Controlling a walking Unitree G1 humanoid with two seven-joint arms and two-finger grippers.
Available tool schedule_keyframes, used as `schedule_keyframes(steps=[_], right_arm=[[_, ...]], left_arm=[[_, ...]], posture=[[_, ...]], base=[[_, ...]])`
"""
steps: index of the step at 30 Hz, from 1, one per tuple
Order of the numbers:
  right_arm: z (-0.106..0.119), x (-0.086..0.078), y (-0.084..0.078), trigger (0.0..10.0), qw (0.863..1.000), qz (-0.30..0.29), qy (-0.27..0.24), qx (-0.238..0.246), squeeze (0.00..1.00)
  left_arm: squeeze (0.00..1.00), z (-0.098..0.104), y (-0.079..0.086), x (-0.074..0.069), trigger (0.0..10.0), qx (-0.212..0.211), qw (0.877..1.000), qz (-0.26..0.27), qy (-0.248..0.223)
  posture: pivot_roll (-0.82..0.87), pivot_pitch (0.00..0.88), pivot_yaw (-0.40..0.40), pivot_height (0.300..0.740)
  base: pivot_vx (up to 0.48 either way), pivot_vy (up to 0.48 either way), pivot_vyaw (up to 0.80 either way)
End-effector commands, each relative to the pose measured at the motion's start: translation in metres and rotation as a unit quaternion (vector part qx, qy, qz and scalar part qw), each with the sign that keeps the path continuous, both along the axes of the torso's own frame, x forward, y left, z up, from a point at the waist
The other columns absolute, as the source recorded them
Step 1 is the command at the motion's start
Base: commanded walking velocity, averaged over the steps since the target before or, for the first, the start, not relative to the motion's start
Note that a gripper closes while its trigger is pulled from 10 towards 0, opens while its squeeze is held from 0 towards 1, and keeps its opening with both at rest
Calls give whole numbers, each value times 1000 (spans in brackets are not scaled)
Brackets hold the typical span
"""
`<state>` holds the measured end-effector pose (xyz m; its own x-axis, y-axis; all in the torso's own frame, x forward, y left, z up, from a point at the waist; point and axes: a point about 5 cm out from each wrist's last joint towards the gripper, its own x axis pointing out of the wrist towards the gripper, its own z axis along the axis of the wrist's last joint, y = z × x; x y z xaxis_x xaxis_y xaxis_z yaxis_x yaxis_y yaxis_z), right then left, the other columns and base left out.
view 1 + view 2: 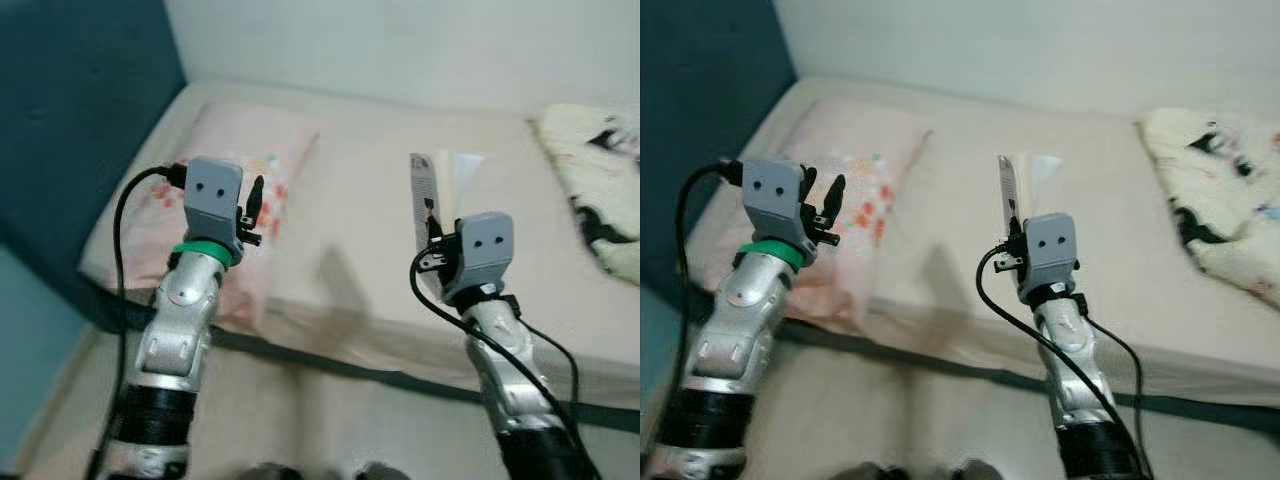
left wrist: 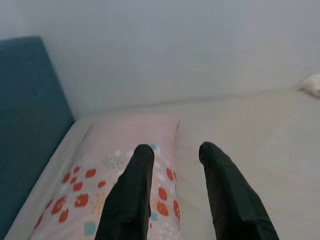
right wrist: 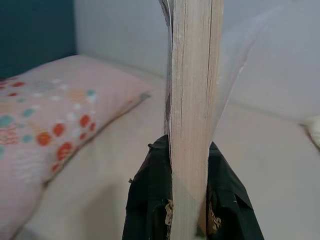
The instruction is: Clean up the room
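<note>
The right gripper [image 3: 192,200] pinches a book [image 3: 192,100] upright over the bed [image 1: 380,280]. The left gripper [image 2: 177,165] hovers above the pillow [image 2: 100,190], fingers apart, holding nothing.

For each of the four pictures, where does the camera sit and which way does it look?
Left eye view: on the head, looking down at the bed; both arms show, right gripper holding a book.
Right eye view: the same scene from the other eye.
Left wrist view: on the left wrist, looking along the open left gripper at the pillow.
Right wrist view: on the right wrist, looking along the fingers at the book's page edges.
Shared: pillow, bed.
</note>
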<state>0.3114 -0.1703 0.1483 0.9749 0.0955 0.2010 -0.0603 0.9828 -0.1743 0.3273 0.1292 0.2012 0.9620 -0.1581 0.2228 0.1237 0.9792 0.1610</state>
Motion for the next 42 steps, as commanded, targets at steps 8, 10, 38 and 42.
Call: schedule_keyframes(steps=[8, 10, 38, 42], right_arm=[[5, 0, -2, 10000, 1000, -6, -14, 4, 0], [5, 0, -2, 10000, 1000, -6, -14, 4, 0], [7, -1, 8, 10000, 999, 30, -22, 13, 0], [3, -2, 15, 10000, 999, 46, -9, -5, 0]], left_arm=[[0, -3, -5, -1, 10000, 9, 1000, -9, -4], [0, -3, -5, -2, 10000, 9, 1000, -10, -4], [0, -9, -4, 1, 10000, 14, 1000, 4, 6], [0, -10, -2, 3, 10000, 13, 1000, 14, 9]], posture=[[-71, 0, 45, 708], [-70, 0, 45, 708], [-76, 0, 43, 708], [-78, 0, 44, 708]], base=[[0, -480, 0], [0, -480, 0], [56, -253, 0], [480, 0, 0]])
